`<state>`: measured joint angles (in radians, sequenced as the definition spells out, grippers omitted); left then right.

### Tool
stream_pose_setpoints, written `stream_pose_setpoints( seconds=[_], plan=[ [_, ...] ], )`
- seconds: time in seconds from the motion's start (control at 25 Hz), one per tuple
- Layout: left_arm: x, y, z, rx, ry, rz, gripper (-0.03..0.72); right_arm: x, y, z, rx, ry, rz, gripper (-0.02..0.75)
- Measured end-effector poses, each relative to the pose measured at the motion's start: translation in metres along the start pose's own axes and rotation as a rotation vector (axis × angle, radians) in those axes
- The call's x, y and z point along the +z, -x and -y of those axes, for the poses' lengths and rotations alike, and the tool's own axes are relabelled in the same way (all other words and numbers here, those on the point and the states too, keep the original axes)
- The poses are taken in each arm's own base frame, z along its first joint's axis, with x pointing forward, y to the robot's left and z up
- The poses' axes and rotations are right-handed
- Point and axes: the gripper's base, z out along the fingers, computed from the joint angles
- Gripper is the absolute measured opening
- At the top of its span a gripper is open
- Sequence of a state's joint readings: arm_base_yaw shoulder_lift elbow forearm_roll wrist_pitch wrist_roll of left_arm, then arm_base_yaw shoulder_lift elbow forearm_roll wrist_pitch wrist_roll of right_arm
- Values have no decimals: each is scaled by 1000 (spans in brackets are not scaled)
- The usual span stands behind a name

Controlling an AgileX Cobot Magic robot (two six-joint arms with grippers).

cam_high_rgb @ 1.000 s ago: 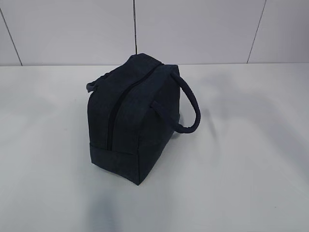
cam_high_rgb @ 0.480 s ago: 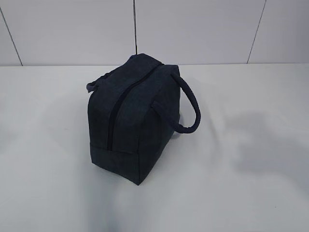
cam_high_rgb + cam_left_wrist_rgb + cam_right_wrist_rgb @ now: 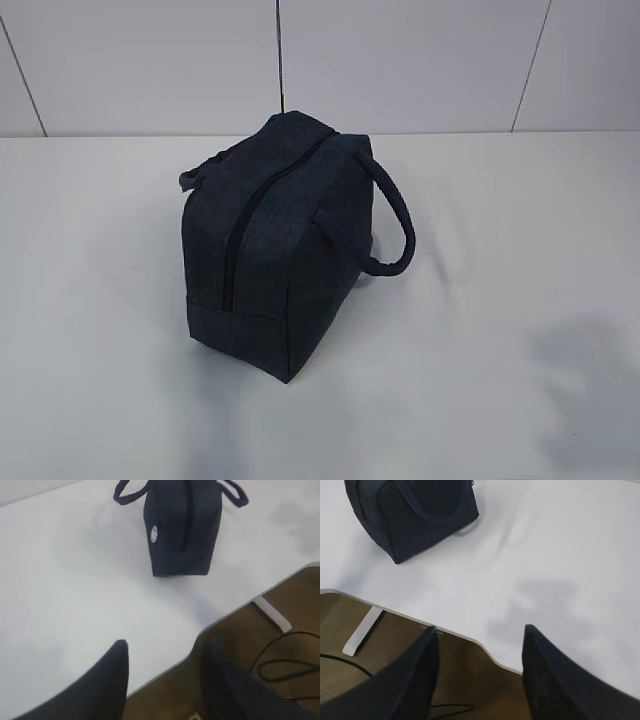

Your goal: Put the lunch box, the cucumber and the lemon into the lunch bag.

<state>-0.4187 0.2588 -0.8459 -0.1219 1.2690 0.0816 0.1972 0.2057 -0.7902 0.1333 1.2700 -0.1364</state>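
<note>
The dark navy lunch bag (image 3: pixel 275 245) stands on the white table, its top zipper closed and one looped handle (image 3: pixel 392 215) hanging to the right. It also shows in the left wrist view (image 3: pixel 182 527) and the right wrist view (image 3: pixel 412 512). The lunch box, the cucumber and the lemon are not in view. Neither gripper shows in the exterior view. My left gripper (image 3: pixel 167 647) is open and empty over the table's front edge. My right gripper (image 3: pixel 480 630) is open and empty over the front edge too, right of the bag.
The white table (image 3: pixel 500 250) ends at a curved front edge (image 3: pixel 485 652) with brown floor below. A black cable (image 3: pixel 285 655) lies on the floor. A white table leg (image 3: pixel 362 630) shows under the edge. A panelled wall (image 3: pixel 400 60) stands behind.
The bag has not moved. A soft shadow on the table's right side has slid down toward the lower right corner of the exterior view.
</note>
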Motion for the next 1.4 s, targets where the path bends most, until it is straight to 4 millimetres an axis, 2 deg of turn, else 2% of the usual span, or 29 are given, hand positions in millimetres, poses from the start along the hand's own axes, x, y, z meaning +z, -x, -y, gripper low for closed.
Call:
stream_pose_setpoints(
  seconds=[0.28,0.44,0.6,0.92,1.08,1.4],
  plan=[
    [16,-53,-2,10,27,-7,321,5,-44,-3,-10,-14,48,403],
    [29,-71,-3,7,26,-30,321,15,-56,-2,-8,-18,19,403],
    [33,-71,-3,7,30,-11,321,28,-64,0,-5,-20,-34,402],
    [43,-68,-5,7,42,53,321,32,-62,3,-13,-53,-3,402],
    [43,-67,-6,7,43,63,321,40,-62,5,-14,-63,20,402],
    [43,-67,-6,7,53,64,321,39,-61,5,-15,-66,31,402]
  ],
)
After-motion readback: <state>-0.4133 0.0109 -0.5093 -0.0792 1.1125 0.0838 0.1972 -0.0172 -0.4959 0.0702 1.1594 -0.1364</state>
